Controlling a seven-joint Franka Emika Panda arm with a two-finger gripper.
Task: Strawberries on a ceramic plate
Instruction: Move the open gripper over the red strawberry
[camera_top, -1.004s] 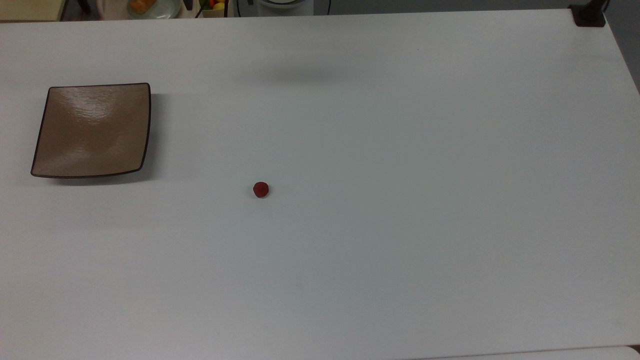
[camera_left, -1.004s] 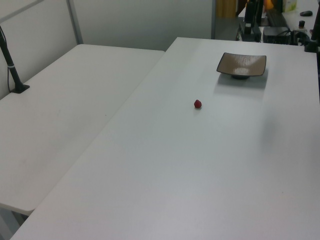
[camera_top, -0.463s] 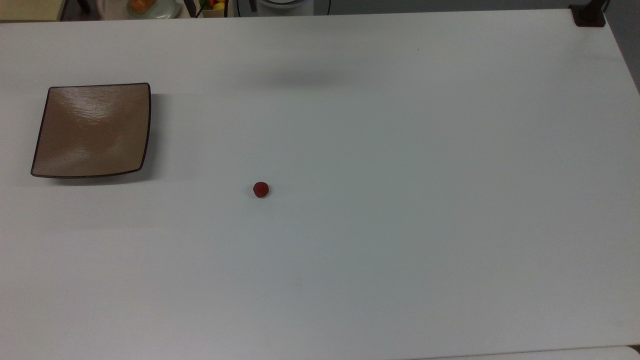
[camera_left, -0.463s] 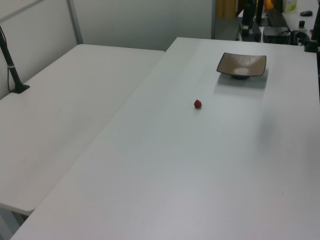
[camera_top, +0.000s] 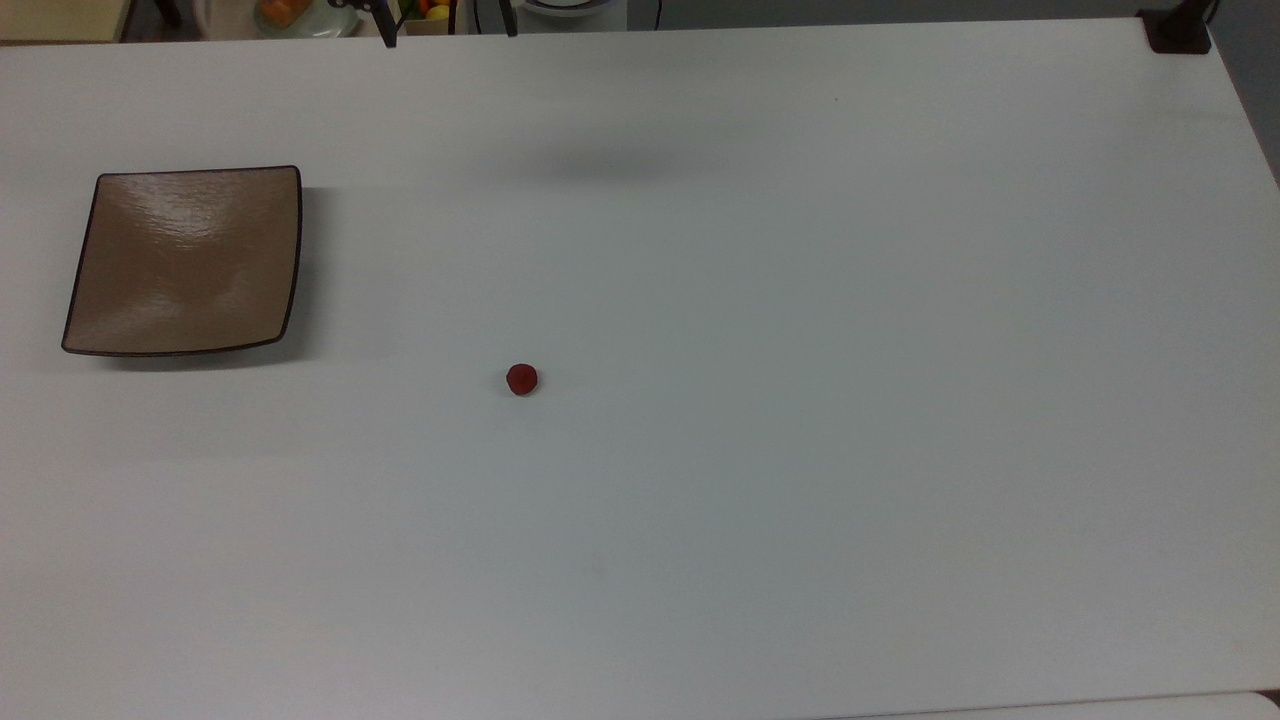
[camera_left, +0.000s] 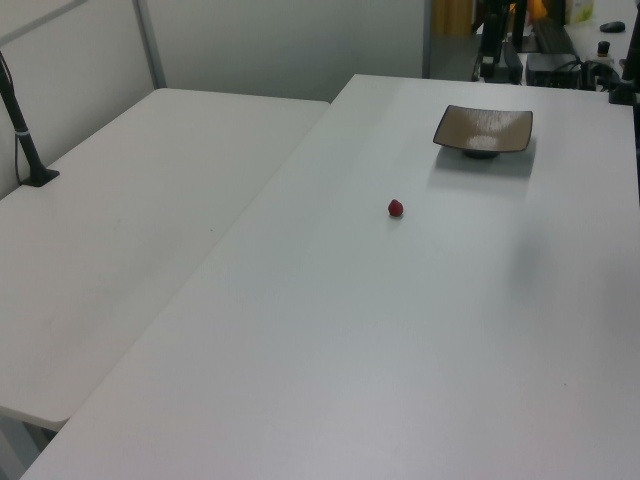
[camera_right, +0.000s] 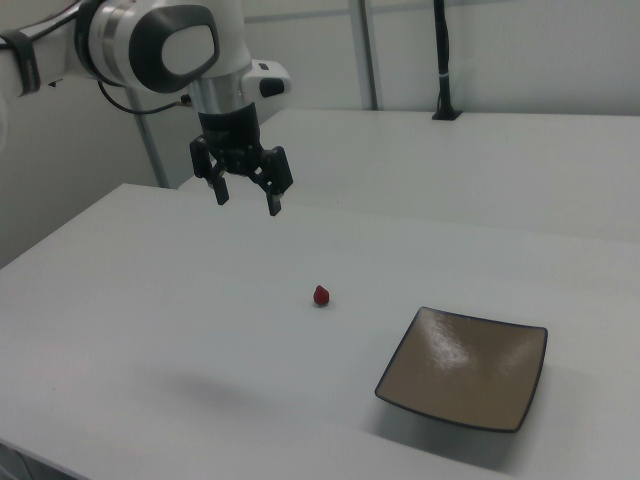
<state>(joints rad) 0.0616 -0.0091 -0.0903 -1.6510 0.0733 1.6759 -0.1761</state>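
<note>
A tiny dark-red strawberry (camera_top: 521, 379) (camera_left: 396, 208) (camera_right: 321, 295) lies alone on the white table. The square tan-brown ceramic plate (camera_top: 185, 260) (camera_left: 484, 130) (camera_right: 465, 367) sits empty at the top view's left, well apart from the berry. In the right view my gripper (camera_right: 246, 200) hangs open high above the table, up and to the left of the berry, with nothing between its fingers. Two dark fingertips poke in at the top view's upper edge.
A pale round dish with orange food (camera_top: 300, 12) sits beyond the table's far edge in the top view. A black post base (camera_top: 1178, 30) occupies the top view's upper right corner. A second white table (camera_left: 120, 220) adjoins on the left view's left.
My fingertips have come into sight at the top view's upper edge, and the arm's shadow on the table has shifted slightly. Strawberry and plate have not moved.
</note>
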